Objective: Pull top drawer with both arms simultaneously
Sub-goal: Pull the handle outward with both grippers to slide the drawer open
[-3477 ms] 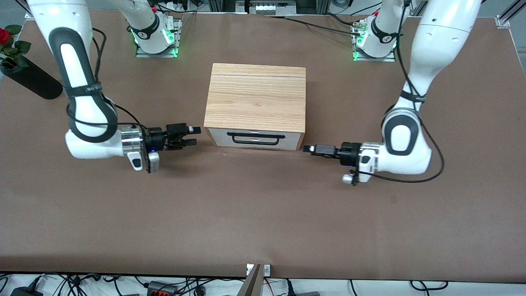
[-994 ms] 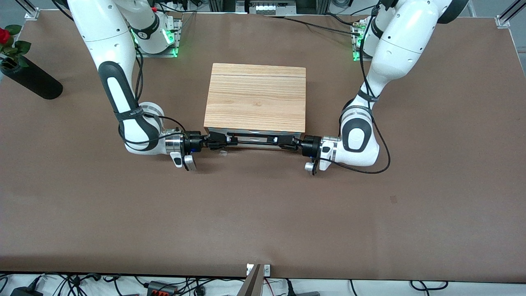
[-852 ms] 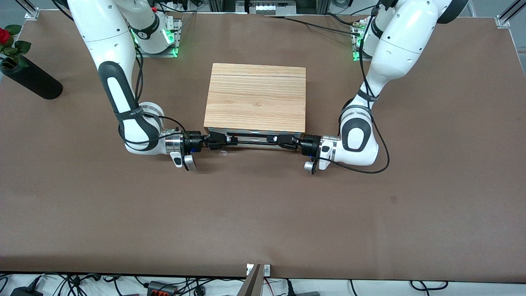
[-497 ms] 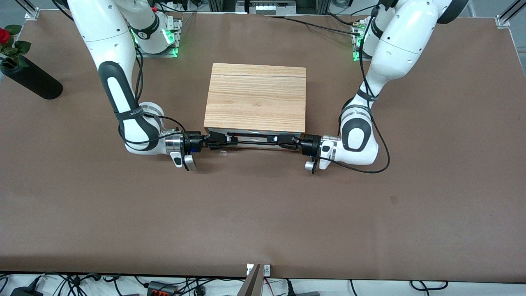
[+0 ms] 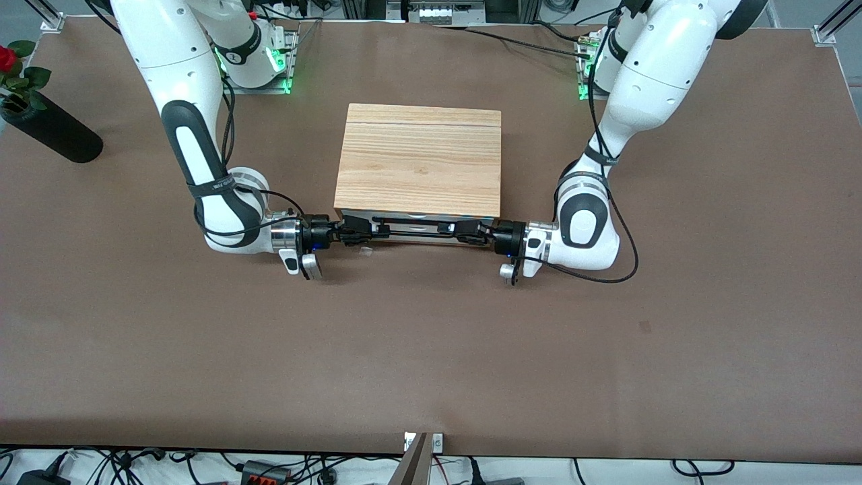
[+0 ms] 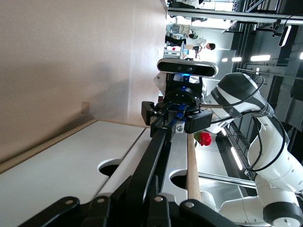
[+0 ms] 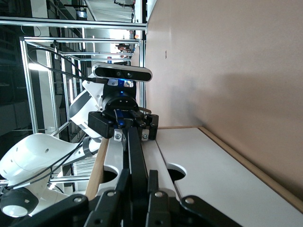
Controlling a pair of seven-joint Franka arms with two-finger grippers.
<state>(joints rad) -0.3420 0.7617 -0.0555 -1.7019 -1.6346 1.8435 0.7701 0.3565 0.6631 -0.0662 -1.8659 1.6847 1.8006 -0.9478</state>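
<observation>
Both grippers are clamping the black handle (image 5: 414,229) of the top drawer (image 5: 417,230), which is sitting closed in the front of the cabinet (image 5: 419,162) at mid-table. Reaching in from its own end, the left gripper (image 5: 456,231) is pinching the bar near that end, while the right gripper (image 5: 372,232) is doing likewise at the other. In each wrist view, fingers (image 6: 142,198) (image 7: 135,194) are squeezing the bar, with the other arm's gripper (image 6: 171,117) (image 7: 125,124) facing along it. A vase (image 5: 47,128) with a rose (image 5: 7,58) is lying at the right arm's end.
</observation>
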